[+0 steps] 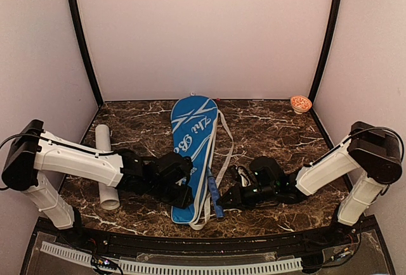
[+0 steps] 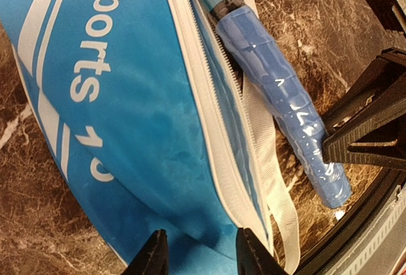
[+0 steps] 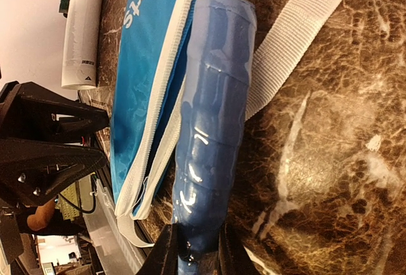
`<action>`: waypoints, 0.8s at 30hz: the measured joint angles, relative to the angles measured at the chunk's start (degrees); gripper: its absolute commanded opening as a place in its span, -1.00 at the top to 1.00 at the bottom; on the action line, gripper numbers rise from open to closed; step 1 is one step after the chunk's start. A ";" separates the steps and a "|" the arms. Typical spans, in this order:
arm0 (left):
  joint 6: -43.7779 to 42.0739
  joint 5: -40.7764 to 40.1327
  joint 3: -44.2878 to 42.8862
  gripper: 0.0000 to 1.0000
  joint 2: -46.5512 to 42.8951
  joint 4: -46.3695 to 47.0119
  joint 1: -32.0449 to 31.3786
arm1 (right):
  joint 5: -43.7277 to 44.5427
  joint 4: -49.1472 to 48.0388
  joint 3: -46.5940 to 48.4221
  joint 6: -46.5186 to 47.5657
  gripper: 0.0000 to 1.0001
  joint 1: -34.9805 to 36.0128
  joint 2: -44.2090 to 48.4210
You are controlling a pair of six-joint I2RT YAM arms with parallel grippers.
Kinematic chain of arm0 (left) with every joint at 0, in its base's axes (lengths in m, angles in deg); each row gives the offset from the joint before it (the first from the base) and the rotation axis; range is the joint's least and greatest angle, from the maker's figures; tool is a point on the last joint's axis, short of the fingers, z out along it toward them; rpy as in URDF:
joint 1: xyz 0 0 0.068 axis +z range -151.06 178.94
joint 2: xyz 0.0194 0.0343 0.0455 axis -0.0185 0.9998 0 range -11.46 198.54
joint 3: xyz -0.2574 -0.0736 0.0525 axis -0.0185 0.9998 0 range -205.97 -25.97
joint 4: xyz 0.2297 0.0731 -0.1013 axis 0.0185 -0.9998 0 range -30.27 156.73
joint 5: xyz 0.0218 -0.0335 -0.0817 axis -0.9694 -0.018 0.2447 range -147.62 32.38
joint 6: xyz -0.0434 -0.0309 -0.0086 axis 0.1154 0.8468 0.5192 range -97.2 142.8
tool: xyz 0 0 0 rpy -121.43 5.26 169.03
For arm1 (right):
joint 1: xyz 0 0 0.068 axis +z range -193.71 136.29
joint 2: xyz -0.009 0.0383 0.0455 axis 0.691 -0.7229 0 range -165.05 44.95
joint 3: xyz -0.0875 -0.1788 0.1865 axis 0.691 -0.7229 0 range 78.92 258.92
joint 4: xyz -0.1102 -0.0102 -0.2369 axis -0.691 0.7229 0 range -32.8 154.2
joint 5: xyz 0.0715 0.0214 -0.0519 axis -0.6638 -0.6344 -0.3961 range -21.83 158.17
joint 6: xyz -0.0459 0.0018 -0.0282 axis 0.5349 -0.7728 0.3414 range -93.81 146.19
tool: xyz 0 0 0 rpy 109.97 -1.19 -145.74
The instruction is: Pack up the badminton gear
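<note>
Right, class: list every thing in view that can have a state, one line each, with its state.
cover: lying flat, zip open by the handle
handle: sticking out of the cover
tube: lying on its side, left of the cover
bowl: upright, far right corner
left gripper: open, over the cover's near end
right gripper: shut on the handle

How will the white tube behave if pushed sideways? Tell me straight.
Probably rolls: the tube is round and lies on its side on the smooth table. Likely stiff, since its walls run straight end to end. Its weight cannot be judged from here.
</note>
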 measured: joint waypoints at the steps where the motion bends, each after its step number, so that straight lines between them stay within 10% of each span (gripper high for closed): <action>1: 0.11 0.15 0.00 0.24 0.04 0.68 0.09 | -0.02 0.00 0.02 0.00 0.68 0.00 0.00; 24: 5.84 0.28 2.64 0.28 -1.27 3.43 1.46 | -0.02 -0.15 0.24 -0.68 0.70 0.35 -0.13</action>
